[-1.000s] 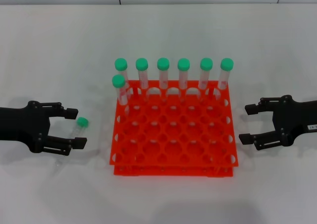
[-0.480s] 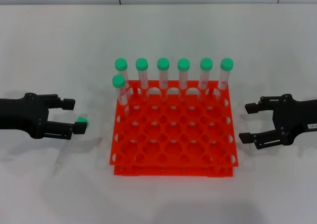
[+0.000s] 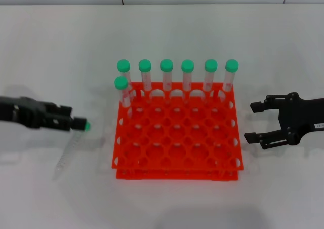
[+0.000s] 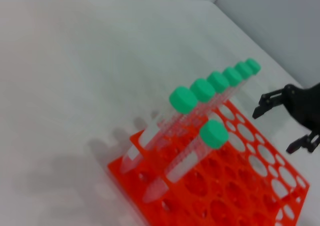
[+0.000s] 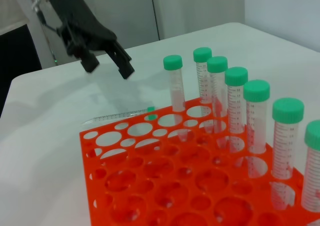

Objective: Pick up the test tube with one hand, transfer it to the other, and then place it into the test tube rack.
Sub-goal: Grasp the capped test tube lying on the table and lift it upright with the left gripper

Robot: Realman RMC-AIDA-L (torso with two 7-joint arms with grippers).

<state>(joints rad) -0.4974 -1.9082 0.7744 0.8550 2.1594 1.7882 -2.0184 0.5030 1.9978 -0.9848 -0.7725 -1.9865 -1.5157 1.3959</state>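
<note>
**Left side.** The left gripper (image 3: pixel 73 122), black and without a label, reaches in over the white table (image 3: pixel 162 31) from the robot's left. In the head view its tips lie just beside the green cap of the test tube (image 3: pixel 70 152), and the two fingers overlap there, so no gap shows. The right wrist view shows this gripper (image 5: pixel 107 66) above the table surface with its fingers spread apart and nothing held between them. The test tube (image 5: pixel 117 117) lies flat on the table below, outside the rack. Its cap end points toward the rack and its tapered tip points toward the robot's left and the near edge.

**Centre.** The test tube rack (image 3: pixel 177 138), orange-red and two-tiered, stands squarely in the middle of the table. Seven other capped tubes (image 3: pixel 188 79) stand upright in it. Six fill the far row, and one stands in the second row at the leftmost column. All the nearer holes are vacant. The left wrist view shows the same tubes (image 4: pixel 202 91) in a line receding along the rack (image 4: pixel 250 186).

**Right side.** The right gripper (image 3: pixel 257 122), black with a small white label, hovers just beside the rack's right edge. Its fingers are wide apart and hold nothing. It also appears far off in the left wrist view (image 4: pixel 280 123).
</note>
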